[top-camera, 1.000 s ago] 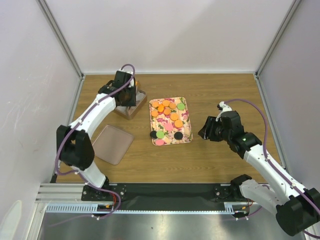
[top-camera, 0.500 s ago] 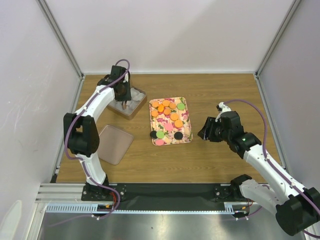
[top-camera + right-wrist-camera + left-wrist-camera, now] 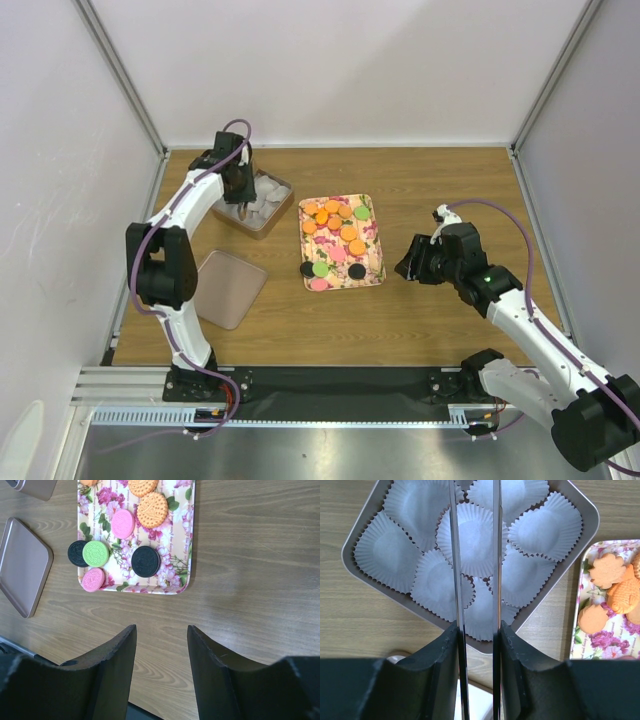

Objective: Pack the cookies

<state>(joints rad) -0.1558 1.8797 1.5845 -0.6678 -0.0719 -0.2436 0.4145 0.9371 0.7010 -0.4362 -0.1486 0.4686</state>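
The cookies point(image 3: 338, 226) are small orange, pink, green and black discs on the floral tray point(image 3: 374, 262) at mid table. They also show in the right wrist view point(image 3: 145, 561), and orange ones show in the left wrist view point(image 3: 607, 570). My left gripper point(image 3: 240, 192) point(image 3: 477, 625) is shut on a pair of thin metal tongs point(image 3: 457, 555). The two blades stand apart, pointing over the white paper cups point(image 3: 475, 535) in the metal tin point(image 3: 280, 187). My right gripper point(image 3: 406, 264) point(image 3: 161, 630) is open and empty, above bare wood to the right of the tray.
A flat brownish lid point(image 3: 228, 289) lies on the table in front of the tin, left of the floral tray; it also shows in the right wrist view point(image 3: 24, 565). White walls enclose the table on three sides.
My left arm has swung back and left over the tin, so the paper cups now show. The right arm has not moved.
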